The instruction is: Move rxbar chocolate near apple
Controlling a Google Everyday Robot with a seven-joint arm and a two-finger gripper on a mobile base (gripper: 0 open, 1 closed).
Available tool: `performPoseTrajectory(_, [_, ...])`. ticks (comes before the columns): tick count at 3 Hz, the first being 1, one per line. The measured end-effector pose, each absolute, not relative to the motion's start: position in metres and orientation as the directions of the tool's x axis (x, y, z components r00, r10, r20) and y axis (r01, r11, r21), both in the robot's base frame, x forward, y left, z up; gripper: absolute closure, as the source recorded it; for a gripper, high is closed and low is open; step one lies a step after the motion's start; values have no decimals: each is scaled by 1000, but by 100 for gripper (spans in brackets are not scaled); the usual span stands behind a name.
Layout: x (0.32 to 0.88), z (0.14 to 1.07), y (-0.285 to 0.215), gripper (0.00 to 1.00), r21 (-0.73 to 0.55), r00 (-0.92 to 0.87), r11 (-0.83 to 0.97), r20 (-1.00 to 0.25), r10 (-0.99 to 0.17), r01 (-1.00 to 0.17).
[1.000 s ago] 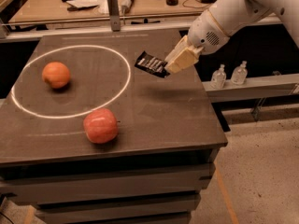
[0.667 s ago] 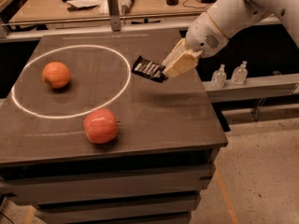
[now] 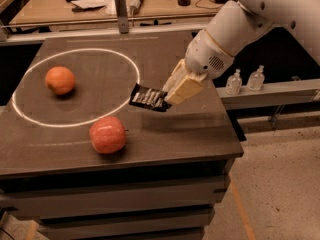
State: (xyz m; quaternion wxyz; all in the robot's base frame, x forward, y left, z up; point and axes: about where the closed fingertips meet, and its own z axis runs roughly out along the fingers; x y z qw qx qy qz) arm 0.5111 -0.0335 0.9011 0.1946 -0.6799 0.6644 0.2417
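The rxbar chocolate (image 3: 148, 98) is a small flat black wrapper with white lettering, held at its right end by my gripper (image 3: 172, 95), above the dark table just right of the white circle line. The gripper's tan fingers (image 3: 183, 88) are shut on the bar. The apple (image 3: 107, 134), red-pink and round, sits on the table near the front edge, below and left of the bar. A short gap separates bar and apple.
A smaller orange fruit (image 3: 60, 80) sits inside the white circle (image 3: 131, 66) at the left. The dark table (image 3: 200, 134) ends close to the right of the gripper. Two small bottles (image 3: 245, 80) stand on a shelf at the right. A cluttered bench lies behind.
The gripper has carried the bar forward and left, lower toward the table and closer to the apple. Both fruits have stayed put.
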Motion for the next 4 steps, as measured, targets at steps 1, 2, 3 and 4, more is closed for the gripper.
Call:
performPoseTrajectory(1, [487,878,-12,100,104,22,-95,-551,-834,-990])
performPoseTrajectory(2, [480,871,-4,100,126,23,-107,-537,-843,-986])
performPoseTrajectory(3, [481,870,-2,83,124,25,-108,-538,-842,-986])
performPoseTrajectory(4, [481,870,0,52,121,27,-109,-540,-841,-987])
